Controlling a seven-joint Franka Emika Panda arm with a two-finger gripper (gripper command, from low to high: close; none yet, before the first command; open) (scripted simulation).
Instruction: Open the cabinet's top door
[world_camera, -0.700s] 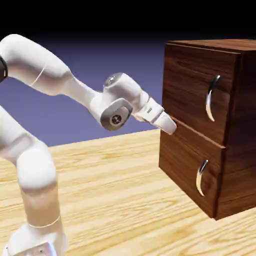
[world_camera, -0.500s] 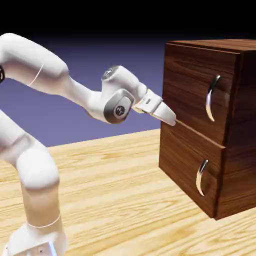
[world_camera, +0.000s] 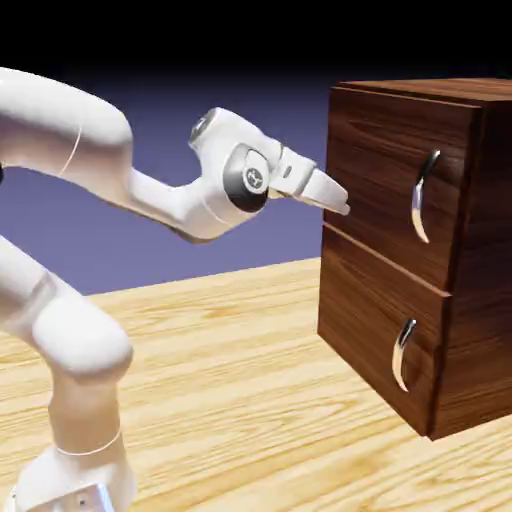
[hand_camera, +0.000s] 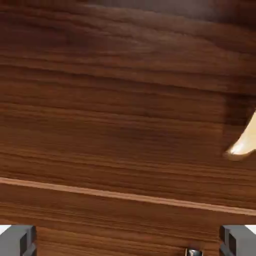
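Your claw (world_camera: 338, 203) is spread wide and holds nothing, just before the top door (world_camera: 385, 190). The door is not yet opened; its handle (world_camera: 424, 195) lies beyond, ungrasped, so everything remains.

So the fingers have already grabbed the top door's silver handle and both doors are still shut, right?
Not quite: the fingers hold nothing. In the hand view they stand apart with only wood between them, and in the exterior view the gripper is at the cabinet's near edge, well short of the top door's handle. Both doors are shut.
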